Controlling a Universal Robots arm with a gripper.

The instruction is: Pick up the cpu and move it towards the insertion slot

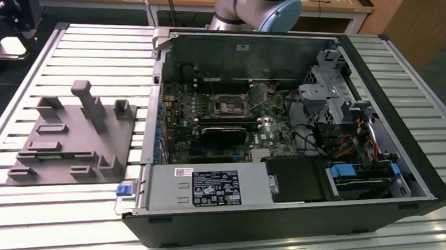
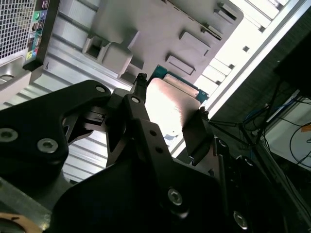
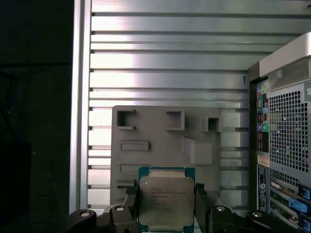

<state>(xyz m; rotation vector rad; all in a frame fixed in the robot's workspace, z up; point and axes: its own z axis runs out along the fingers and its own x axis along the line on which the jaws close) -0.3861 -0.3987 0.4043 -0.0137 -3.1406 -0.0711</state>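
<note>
Snugly, claw (image 3: 165, 195) narrowed around the cpu (image 3: 166, 205), fingers (image 3: 200, 200) flush against its opposite edges.

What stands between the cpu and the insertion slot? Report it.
The gripper holds the cpu over the grey fixture. The open case's rear wall stands between there and the insertion slot. Over the slot itself, nothing visible blocks.

The cpu (image 3: 166, 200) is silvery, its rim seemingly teal-green, the fixture block (image 3: 160, 133) grey, the table (image 3: 170, 53) silver-slatted.

Satin-metal cpu (image 3: 166, 201) (green board rim), matt grey plastic fixture (image 3: 165, 141), shiny ribbed metal table (image 3: 170, 63).
</note>
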